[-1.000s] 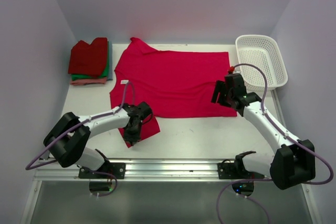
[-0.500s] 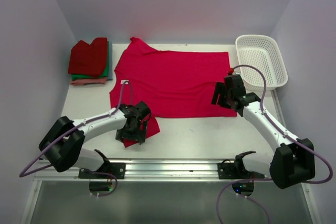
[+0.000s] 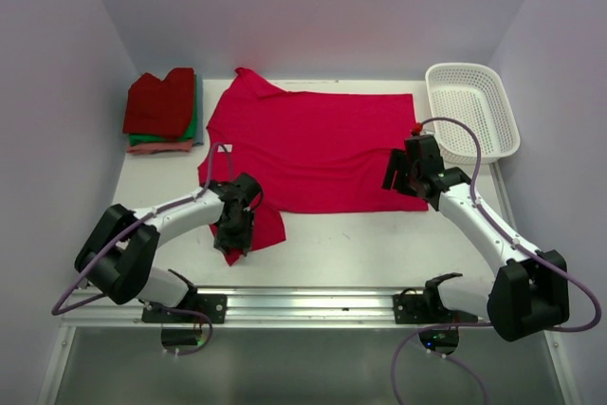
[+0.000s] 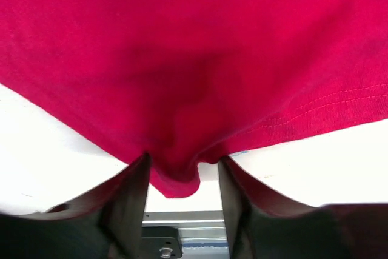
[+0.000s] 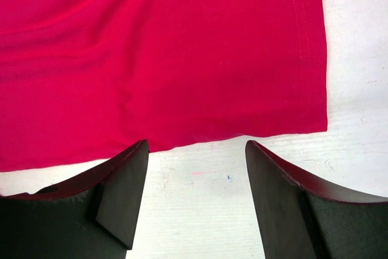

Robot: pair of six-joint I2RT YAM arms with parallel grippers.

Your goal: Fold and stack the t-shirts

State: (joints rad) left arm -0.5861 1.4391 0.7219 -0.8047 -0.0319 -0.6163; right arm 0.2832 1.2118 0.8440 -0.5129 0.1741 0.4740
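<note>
A crimson-pink t-shirt (image 3: 313, 144) lies spread flat on the white table, its near left sleeve (image 3: 266, 228) sticking out toward the front. My left gripper (image 3: 235, 227) sits over that sleeve. In the left wrist view a hanging fold of the t-shirt (image 4: 176, 177) dips between the parted fingers of the left gripper (image 4: 183, 165), with a gap beside it. My right gripper (image 3: 403, 170) hovers open at the shirt's near right hem (image 5: 242, 134), with bare table between the fingers of the right gripper (image 5: 195, 150). Folded t-shirts (image 3: 163, 111) are stacked at the back left, dark red on top.
A white lattice basket (image 3: 471, 111) stands at the back right. The metal rail (image 3: 303, 305) with both arm bases runs along the near edge. Purple walls close in the left, right and back.
The left gripper let go of the sleeve, opened wide, then narrowed partway around a fold of it while turning slightly. The sleeve shifted a little. The right arm stayed still.
</note>
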